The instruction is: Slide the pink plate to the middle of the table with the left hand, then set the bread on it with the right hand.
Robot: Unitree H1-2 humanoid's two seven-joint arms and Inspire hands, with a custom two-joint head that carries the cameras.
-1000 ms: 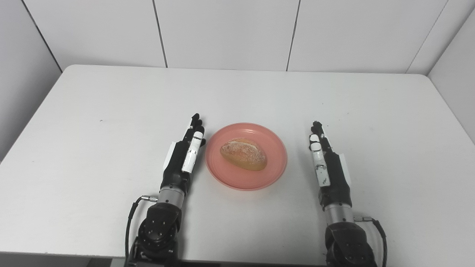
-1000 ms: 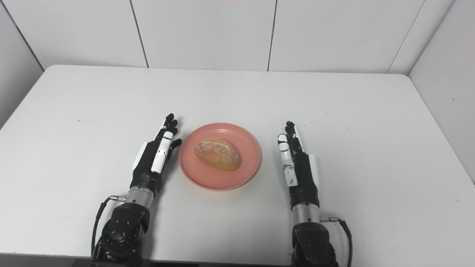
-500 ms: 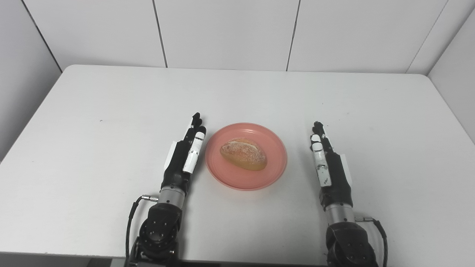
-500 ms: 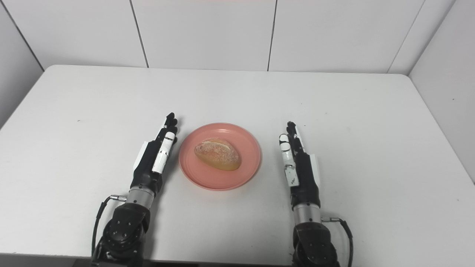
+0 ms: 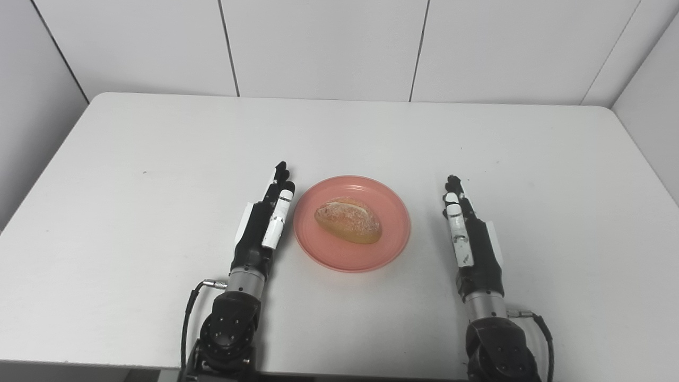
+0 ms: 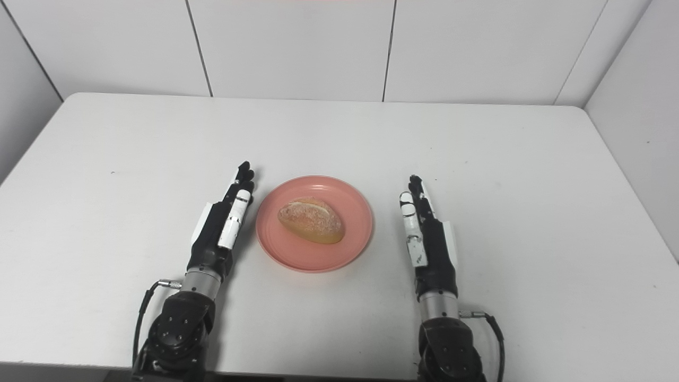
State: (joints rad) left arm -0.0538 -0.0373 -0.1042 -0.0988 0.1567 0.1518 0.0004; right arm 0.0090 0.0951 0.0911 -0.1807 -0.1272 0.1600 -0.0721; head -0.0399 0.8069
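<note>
Two empty hands flank one pink plate (image 5: 395, 239), one bread (image 5: 348, 219).

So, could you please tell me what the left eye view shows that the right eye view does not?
Only the left eye view shows a wider strip of the left wall. Only the right eye view shows a wider strip of the right wall. Both share the bread resting on the plate mid-table, with the left hand and right hand open, empty, flanking the plate without touching it.
</note>
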